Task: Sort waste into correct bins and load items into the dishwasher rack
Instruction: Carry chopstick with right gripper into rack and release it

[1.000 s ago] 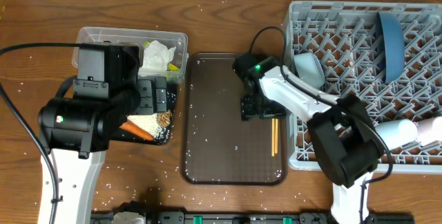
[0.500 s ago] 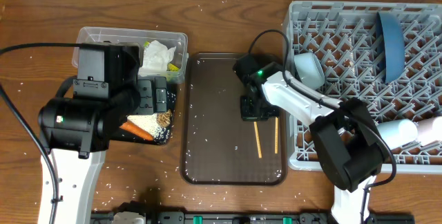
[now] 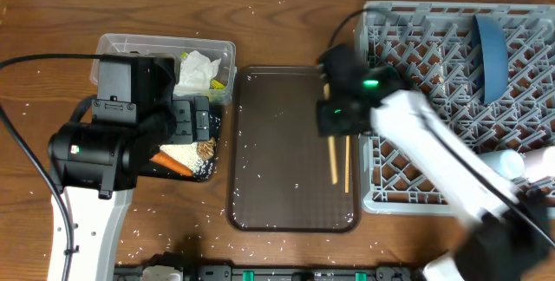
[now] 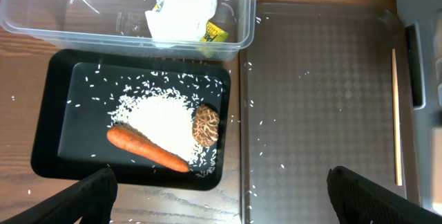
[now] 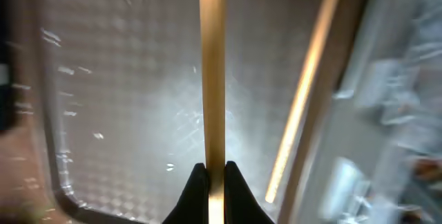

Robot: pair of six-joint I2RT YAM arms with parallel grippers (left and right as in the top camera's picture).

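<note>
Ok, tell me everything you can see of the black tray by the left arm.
The black tray is a shallow, glossy rectangle with rounded corners, plastic by the look, lying flat on the wooden table. It holds a heap of white rice with loose grains scattered around, an orange carrot lying along the heap's edge, and a brown lump touching the heap too. One long side sits close by the clear tub; one short side lies beside the brown serving tray.
</note>
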